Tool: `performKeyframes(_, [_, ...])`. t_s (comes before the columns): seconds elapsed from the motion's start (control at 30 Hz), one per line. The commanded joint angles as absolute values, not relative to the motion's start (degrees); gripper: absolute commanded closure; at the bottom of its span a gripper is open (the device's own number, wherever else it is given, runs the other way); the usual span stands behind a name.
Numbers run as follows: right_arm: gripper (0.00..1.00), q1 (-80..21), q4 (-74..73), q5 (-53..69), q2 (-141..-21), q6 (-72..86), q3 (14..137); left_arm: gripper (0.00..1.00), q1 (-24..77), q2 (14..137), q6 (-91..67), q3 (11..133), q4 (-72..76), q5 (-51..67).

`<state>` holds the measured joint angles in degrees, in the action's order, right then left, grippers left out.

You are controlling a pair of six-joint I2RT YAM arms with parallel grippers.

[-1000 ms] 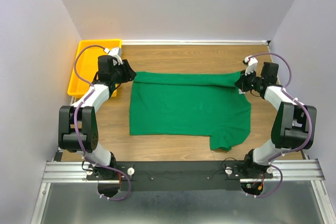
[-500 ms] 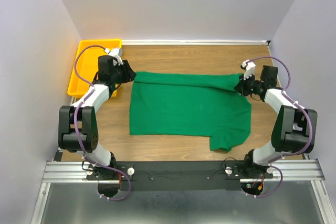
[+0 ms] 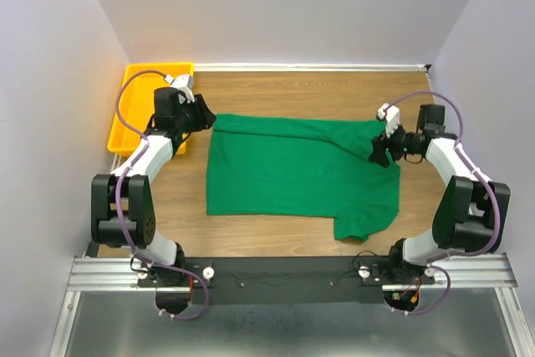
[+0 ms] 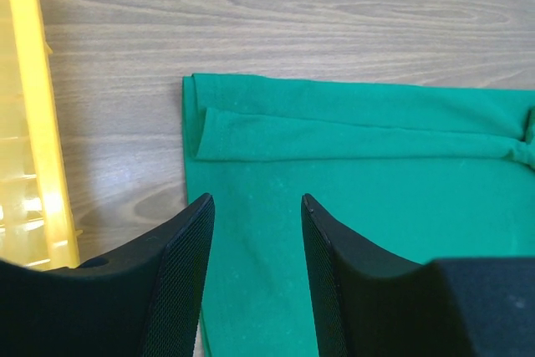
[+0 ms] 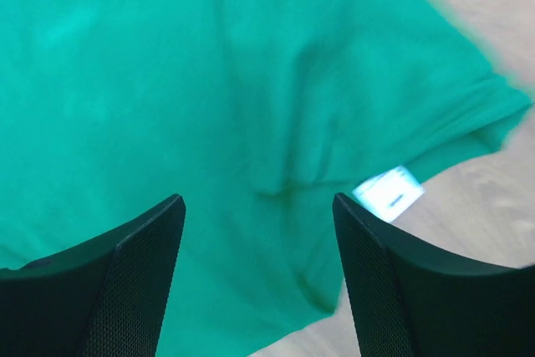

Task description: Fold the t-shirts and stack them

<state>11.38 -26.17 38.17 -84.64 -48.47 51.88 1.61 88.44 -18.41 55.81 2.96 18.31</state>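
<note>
A green t-shirt [image 3: 292, 169] lies flat across the middle of the wooden table, its far edge folded over in a narrow strip [image 4: 351, 135]. A sleeve sticks out at the near right [image 3: 361, 221]. My left gripper [image 3: 203, 117] hovers open at the shirt's far left corner, with green cloth [image 4: 255, 240] below its fingers and nothing between them. My right gripper [image 3: 378, 150] stands open over the shirt's far right corner, fingers wide apart above the cloth [image 5: 251, 123]. A small white label [image 5: 387, 191] shows by the right finger.
A yellow bin [image 3: 138, 110] stands at the far left of the table, its wall [image 4: 25, 140] close beside my left gripper. Grey walls close in the table on three sides. Bare wood [image 3: 334, 89] lies beyond the shirt.
My right gripper has opened and let go of the shirt's far right corner, and has moved slightly nearer over the cloth. The left arm has not moved.
</note>
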Motion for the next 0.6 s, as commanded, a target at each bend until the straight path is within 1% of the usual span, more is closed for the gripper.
performKeyframes(0.0, [0.22,12.0,-28.5,40.8,-89.1,-37.9,62.6,0.46,1.3,82.6,-17.8,57.1,2.2,15.5])
performKeyframes(0.03, [0.24,11.9,-29.1,41.9,-94.3,-34.9,64.7,0.45,1.3,81.7,-17.8,57.1,2.1,15.2])
performKeyframes(0.07, [0.26,11.8,-30.3,45.0,-96.5,-32.9,69.2,0.45,1.2,80.9,-17.8,57.0,2.0,15.0])
performKeyframes(0.13, [0.31,10.4,-32.5,46.0,-102.1,-28.4,72.1,0.41,1.1,78.0,-18.6,56.3,1.8,14.4])
performKeyframes(0.27, [0.31,6.2,-32.8,44.0,-108.3,-22.6,77.2,0.37,0.5,72.3,-20.3,54.1,2.4,14.4])
performKeyframes(0.4, [0.31,5.5,-33.6,43.3,-113.0,-18.5,80.2,0.37,0.4,67.7,-22.1,51.7,2.5,15.5])
performKeyframes(0.53, [0.33,5.3,-34.4,42.0,-115.7,-17.6,82.1,0.37,0.4,63.6,-23.1,49.4,2.3,16.6])
performKeyframes(0.57, [0.34,5.1,-34.5,41.4,-116.3,-17.8,82.2,0.37,-0.9,63.1,-23.2,48.6,2.1,16.8])
